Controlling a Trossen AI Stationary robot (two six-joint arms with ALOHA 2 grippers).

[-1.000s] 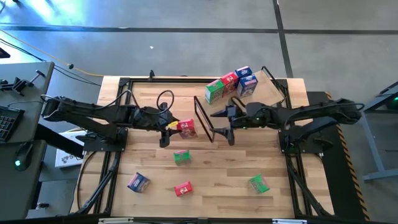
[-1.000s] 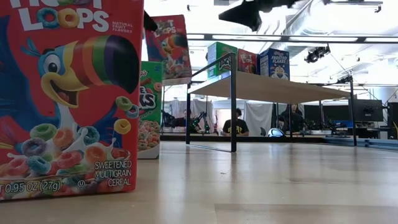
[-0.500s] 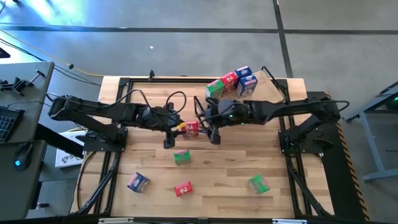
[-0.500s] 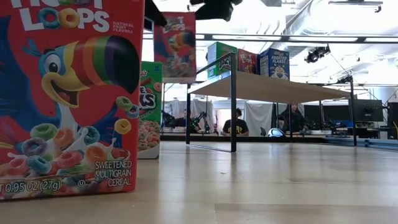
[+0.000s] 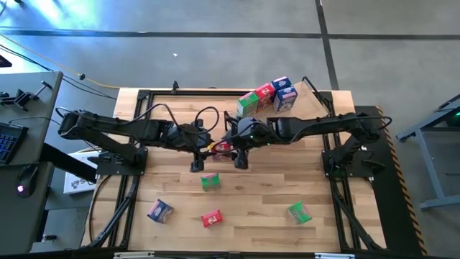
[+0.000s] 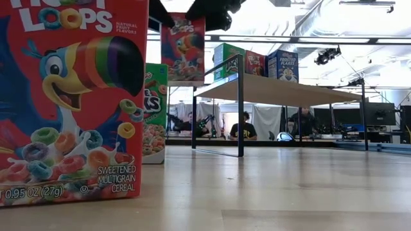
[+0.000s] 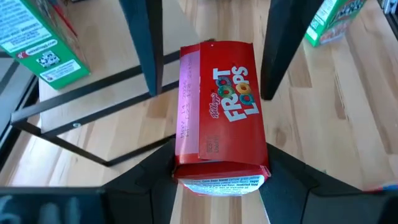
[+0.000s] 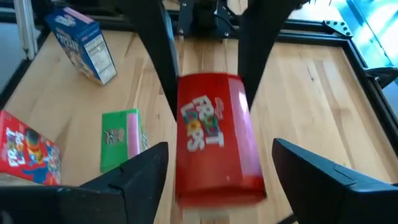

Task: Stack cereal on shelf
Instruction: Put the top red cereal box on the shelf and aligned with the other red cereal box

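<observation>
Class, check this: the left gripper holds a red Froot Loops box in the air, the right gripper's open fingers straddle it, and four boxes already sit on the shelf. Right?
One slip: the shelf holds three boxes, not four, as the high view shows: green, red and blue. The rest stands too: the left gripper holds the red Froot Loops box, and the right gripper is open around it.

Both arms matte black, slim jointed links w/ chunkier housings at the joints; left arm (image 5: pixel 115 129) has black cables looping loose off its forearm, right arm (image 5: pixel 323 128) runs cleaner. Left gripper (image 7: pixel 214 180): two flat, angular black fingers, no markings visible. Right gripper (image 8: pixel 214 180): same build, broad black wedge-shaped fingers (image 8: pixel 134 177), smooth faces.
</observation>
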